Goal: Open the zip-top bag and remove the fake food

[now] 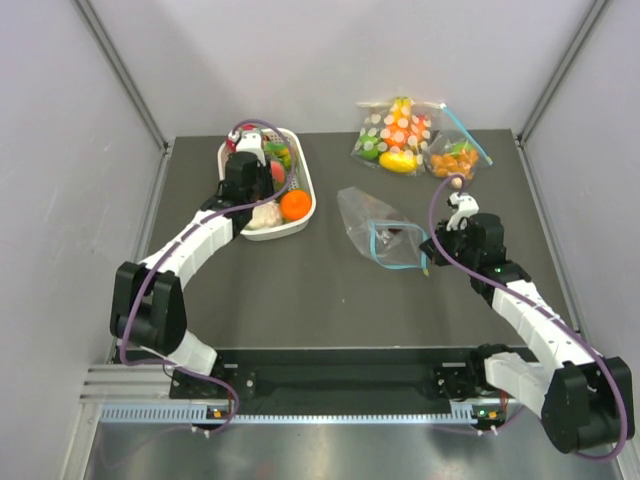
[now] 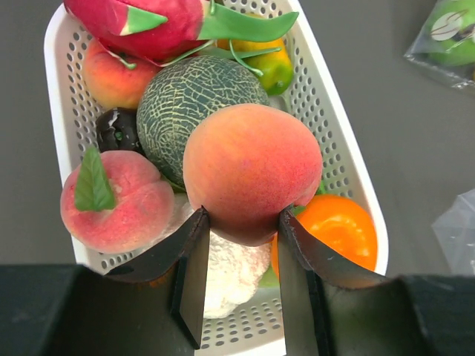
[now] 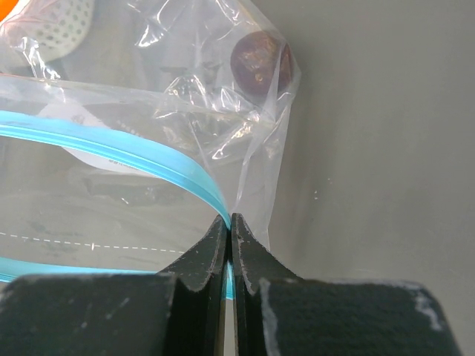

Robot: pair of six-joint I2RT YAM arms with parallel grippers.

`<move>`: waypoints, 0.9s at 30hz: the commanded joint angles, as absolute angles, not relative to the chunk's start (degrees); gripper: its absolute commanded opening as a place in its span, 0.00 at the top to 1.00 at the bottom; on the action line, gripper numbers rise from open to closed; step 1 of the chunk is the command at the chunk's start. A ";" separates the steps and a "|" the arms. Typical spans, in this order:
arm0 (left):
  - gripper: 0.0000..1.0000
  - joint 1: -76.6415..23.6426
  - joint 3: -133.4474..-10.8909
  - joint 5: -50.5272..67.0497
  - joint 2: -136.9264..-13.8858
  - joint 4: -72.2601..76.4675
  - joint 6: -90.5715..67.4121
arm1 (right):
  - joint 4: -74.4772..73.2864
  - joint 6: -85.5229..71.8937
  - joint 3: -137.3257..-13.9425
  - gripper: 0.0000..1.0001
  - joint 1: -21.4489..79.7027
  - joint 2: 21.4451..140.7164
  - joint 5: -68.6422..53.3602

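Zip-top bag [image 1: 375, 225] is lying crumpled on the dark counter [image 1: 300, 300], to the right of the white perforated basket [image 2: 326, 141] and apart from it, with its teal zip strip [image 3: 126, 152] running along the edge nearer the arms. The right end effector [image 3: 230, 220] is pinching the end of that strip, its jaws pressed fully together with only the plastic between them. A dark round piece [image 3: 258, 63] is showing through the clear film at a far corner of the bag (what it is, I cannot tell).

The left end effector [image 2: 243, 216] is reaching over the basket and gripping a peach [image 2: 252, 159] by its lower sides, its jaws standing partway apart around the fruit. Around that peach the basket is holding a netted green melon [image 2: 193, 93], a second peach with a green leaf [image 2: 122, 204], an orange [image 2: 338, 226] and a pink-red dragon fruit [image 2: 141, 26] at the far end. A polka-dot bag [image 1: 395, 130] and a small bag of orange pieces [image 1: 455, 160] are sitting near the counter's far edge.
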State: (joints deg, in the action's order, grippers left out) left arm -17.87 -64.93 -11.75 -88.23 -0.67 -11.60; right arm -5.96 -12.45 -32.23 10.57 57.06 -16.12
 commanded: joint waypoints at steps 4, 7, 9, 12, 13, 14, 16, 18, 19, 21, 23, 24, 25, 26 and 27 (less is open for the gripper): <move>0.89 -17.84 -65.30 -11.52 -88.42 -2.11 -8.97 | -3.52 -11.95 -32.43 1.00 9.49 57.57 -17.49; 0.84 -17.84 -65.22 -10.02 -88.42 -3.07 -9.05 | -3.60 -11.95 -32.26 1.00 9.49 57.31 -17.40; 0.76 -17.84 -64.86 -9.41 -88.42 -3.25 -9.14 | -3.60 -11.95 -32.26 1.00 9.49 57.13 -17.31; 0.63 -17.84 -65.04 -9.32 -89.38 -4.13 -9.05 | -3.60 -11.87 -32.34 1.00 9.58 57.22 -17.49; 0.60 -17.84 -65.13 -9.40 -89.65 -4.39 -9.05 | -3.78 -11.95 -32.34 1.00 9.49 57.04 -17.49; 0.57 -17.84 -65.39 -9.49 -89.74 -4.92 -9.05 | -3.87 -11.95 -32.34 1.00 9.49 56.95 -17.49; 0.40 -17.84 -65.30 -9.41 -89.91 -4.92 -9.14 | -3.87 -11.69 -32.34 1.00 9.49 56.60 -17.49; 0.37 -17.84 -65.22 -9.67 -89.91 -5.01 -9.14 | -4.04 -11.86 -32.26 1.00 9.58 56.34 -17.40; 0.30 -17.84 -65.21 -10.02 -89.65 -5.01 -9.23 | -4.13 -11.87 -32.26 1.00 9.49 56.25 -17.40; 0.24 -17.93 -65.30 -10.11 -89.21 -5.01 -9.14 | -4.13 -11.86 -32.17 1.00 9.49 56.16 -17.32; 0.20 -17.84 -65.30 -10.20 -88.69 -5.10 -8.97 | -4.04 -11.86 -32.17 1.00 9.49 56.16 -17.40; 0.16 -17.84 -65.30 -10.28 -87.64 -4.84 -8.96 | -4.13 -11.87 -32.25 1.00 9.41 56.16 -17.49; 0.15 -17.93 -65.30 -10.46 -87.19 -4.92 -8.96 | -4.13 -11.78 -32.26 1.00 9.49 56.16 -17.49; 0.12 -18.02 -65.30 -11.07 -86.58 -4.92 -8.88 | -4.13 -11.78 -32.34 1.00 9.49 56.25 -17.58; 0.12 -18.10 -65.39 -11.51 -85.18 -4.66 -8.70 | -4.13 -11.86 -32.52 1.00 9.58 56.25 -17.67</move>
State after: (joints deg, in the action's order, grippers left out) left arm -17.91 -64.93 -10.15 -89.49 -5.72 -9.26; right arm -5.93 -12.45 -32.23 10.33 57.43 -16.84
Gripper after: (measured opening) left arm 0.878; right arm 0.009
